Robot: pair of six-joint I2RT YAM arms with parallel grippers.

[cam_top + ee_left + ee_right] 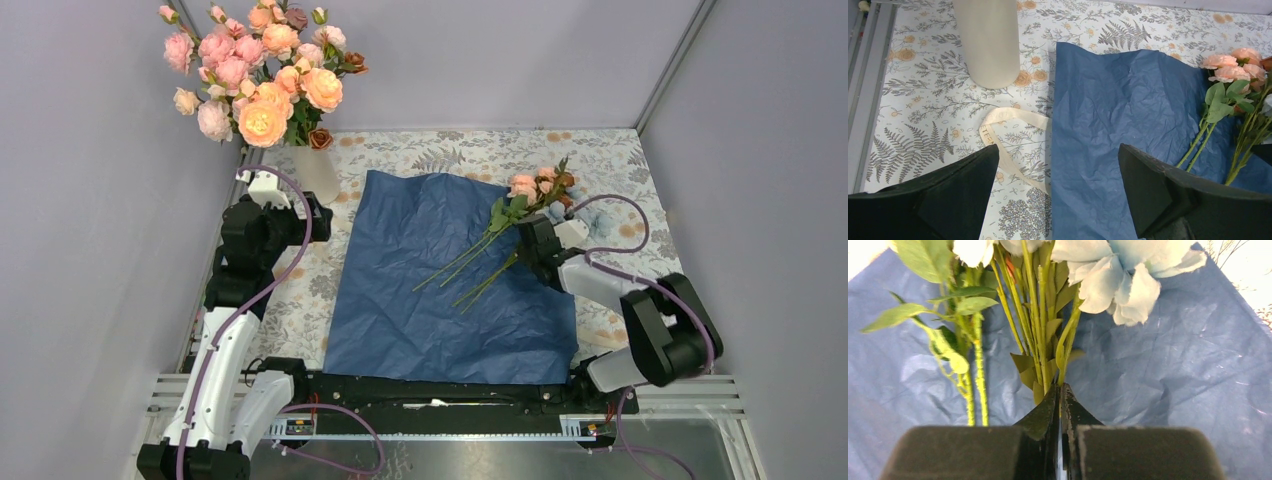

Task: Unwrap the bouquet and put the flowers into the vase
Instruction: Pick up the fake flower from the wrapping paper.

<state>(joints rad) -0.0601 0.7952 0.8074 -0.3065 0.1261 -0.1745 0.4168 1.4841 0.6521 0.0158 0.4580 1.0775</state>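
Right claw: jaws pressed together, pinching thin green stems of the loose flowers below the heads. In the top view this claw sits at 2 o'clock on the blue paper, nosed into the bunch.

Left claw: jaws wide apart, holding nothing, hanging over the paper's left edge where it meets the tablecloth. Top view puts it at 10 o'clock of the sheet.

Paper: dark navy, crinkled, spread flat and open in the table's middle.

Loose flowers: lying across the paper's 1 o'clock corner, stems trailing toward 7 o'clock, heads off toward the far right. Peach-pink roses, pale blue blooms, a brown one or two.

Ribbon: cream, looped loose on the tablecloth just left of the paper. Some printed letters on it, too small to read.

Tablecloth: white, with grey ferns and orange blossoms.

Vase: off-white, upright, at 10 o'clock beyond the paper corner, just past the left claw. No label on the side in view.

Flowers in the vase: full spray of pink and peach roses, at the far-left corner.
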